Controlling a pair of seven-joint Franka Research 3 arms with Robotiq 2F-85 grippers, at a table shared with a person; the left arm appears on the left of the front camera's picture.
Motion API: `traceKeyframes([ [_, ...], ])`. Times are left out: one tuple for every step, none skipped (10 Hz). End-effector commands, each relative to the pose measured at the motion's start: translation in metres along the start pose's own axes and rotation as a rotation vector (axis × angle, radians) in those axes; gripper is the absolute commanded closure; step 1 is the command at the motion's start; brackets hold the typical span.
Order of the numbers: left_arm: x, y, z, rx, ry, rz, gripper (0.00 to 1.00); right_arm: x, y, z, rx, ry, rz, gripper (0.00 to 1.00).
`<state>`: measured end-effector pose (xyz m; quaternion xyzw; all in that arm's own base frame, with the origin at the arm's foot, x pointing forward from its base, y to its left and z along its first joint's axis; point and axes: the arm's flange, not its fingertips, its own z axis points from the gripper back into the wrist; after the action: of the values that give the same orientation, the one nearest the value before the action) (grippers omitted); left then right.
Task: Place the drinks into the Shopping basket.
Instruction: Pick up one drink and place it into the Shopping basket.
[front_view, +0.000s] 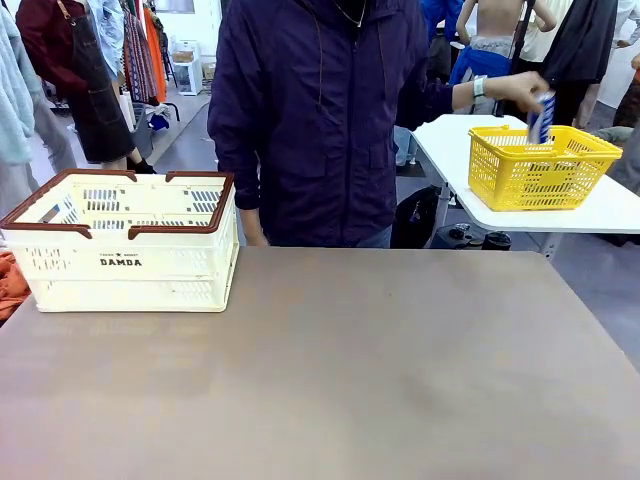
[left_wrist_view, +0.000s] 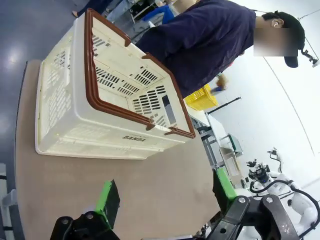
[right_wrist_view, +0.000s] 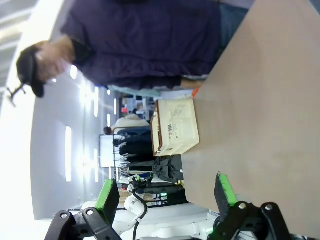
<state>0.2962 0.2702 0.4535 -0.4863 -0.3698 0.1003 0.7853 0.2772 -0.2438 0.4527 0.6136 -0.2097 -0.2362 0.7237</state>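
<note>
Front view: person's hand (front_view: 515, 90) with blue can (front_view: 541, 120) at yellow basket (front_view: 530, 185); Shopping basket (front_view: 130, 285) left.

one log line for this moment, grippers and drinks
left gripper open, empty | right gripper open, empty | Shopping basket on table, left side | blue can in person's hand above yellow basket

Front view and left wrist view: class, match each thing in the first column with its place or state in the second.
Column one:
1 Shopping basket
2 yellow mesh basket
3 blue drink can
4 left gripper

Column two:
a in the person's hand
b jaws open, nothing between them
c on the brown table, at the robot's left
d on the white side table

Pairs: 1-c; 2-d; 3-a; 4-b
</note>
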Motion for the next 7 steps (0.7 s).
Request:
traceKeyframes([
  [-0.0034,0.0018,0.0024,-0.025,-0.021,-0.002,0.0,-0.0009,-0.0011,0.0037,0.02,-0.006,0.0,0.0],
  [-0.0034,0.0018,0.0024,-0.025,-0.021,-0.002,0.0,-0.0009,-0.0011,0.0037,0.02,-0.006,0.0,0.0],
  [-0.0034,0.0018,0.0024,-0.025,-0.021,-0.002,0.0,-0.0009,-0.0011,0.0037,0.02,-0.006,0.0,0.0],
  [-0.0034,0.0018,0.0024,-0.025,-0.021,-0.002,0.0,-0.0009,-0.0011,0.0037,0.02,-0.006,0.0,0.0],
  [-0.0034,0.0018,0.0024,-0.025,-0.021,-0.002,0.0,-0.0009,-0.0011,0.0037,0.02,-0.006,0.0,0.0],
  [-0.0034,0.0018,0.0024,-0.025,-0.021,-0.002,0.0,-0.0009,-0.0011,0.0037,0.02,-0.006,0.0,0.0],
  [-0.0034,0.0018,0.0024,-0.025,-0.021,-0.002,0.0,-0.0009,-0.0011,0.0037,0.02,-0.006,0.0,0.0],
])
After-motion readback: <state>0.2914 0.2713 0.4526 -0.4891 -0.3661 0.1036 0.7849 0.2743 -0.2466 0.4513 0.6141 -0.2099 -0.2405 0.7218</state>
